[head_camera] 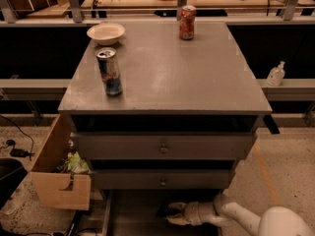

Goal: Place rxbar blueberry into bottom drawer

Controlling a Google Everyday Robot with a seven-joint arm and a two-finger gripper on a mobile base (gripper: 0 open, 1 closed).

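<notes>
**The gripper is releasing the rxbar blueberry in the open bottom drawer.**

The grey cabinet (pixel 165 77) is looming over the work, with its two knobbed drawers sitting shut just above, so any upward swing of the arm is risking a knock against the lower front. The bottom drawer (pixel 135 208) is standing pulled out at the foot of the view. The gripper (pixel 171 213) is reaching in from the right, close above its tray, and appears to be letting go of the rxbar blueberry (pixel 164 211), a dark flat shape at its tips. Letting go too high, or too near the drawer's front edge, is likely to send the bar skidding or tumbling onto the floor. The blue-silver can (pixel 109 72) and the red can (pixel 187 22) are showing printed labels, but nothing on them is legible, and the bar's lettering is not showing.
</notes>
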